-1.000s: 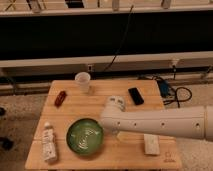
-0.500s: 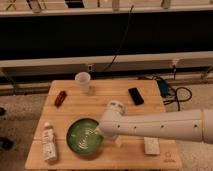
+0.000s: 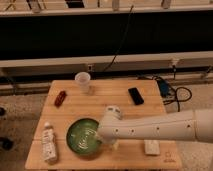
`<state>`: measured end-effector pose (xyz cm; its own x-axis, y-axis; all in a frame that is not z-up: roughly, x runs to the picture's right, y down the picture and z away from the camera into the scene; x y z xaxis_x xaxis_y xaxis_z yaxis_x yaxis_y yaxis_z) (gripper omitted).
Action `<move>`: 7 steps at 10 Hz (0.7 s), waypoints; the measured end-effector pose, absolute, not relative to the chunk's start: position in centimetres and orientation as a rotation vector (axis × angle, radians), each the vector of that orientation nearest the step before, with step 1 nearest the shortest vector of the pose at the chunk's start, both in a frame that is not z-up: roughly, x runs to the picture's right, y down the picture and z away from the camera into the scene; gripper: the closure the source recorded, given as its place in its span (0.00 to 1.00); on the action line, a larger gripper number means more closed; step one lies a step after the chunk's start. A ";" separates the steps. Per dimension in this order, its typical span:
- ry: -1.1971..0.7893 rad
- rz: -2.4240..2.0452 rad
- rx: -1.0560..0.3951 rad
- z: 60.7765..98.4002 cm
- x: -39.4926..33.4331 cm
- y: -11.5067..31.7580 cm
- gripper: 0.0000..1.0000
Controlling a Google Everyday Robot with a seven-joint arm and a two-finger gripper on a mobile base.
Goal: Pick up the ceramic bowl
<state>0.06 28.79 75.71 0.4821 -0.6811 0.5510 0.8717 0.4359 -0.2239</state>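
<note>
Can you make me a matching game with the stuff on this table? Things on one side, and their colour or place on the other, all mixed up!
Things:
1. ceramic bowl
2. plastic cup
3. phone
4. gripper

Clues:
A. black and flat
B. at the bowl's right rim
C. green with pale swirls inside
D. see-through white, near the far edge of the table

Pairs: 1-C, 2-D, 3-A, 4-B
</note>
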 end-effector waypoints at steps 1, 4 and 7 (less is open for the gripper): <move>-0.415 -1.012 -0.518 75.6 -0.1 28.8 0.56; -0.460 -1.016 -0.507 75.4 0.1 28.8 0.88; -0.417 -1.029 -0.501 74.6 -0.2 27.1 1.00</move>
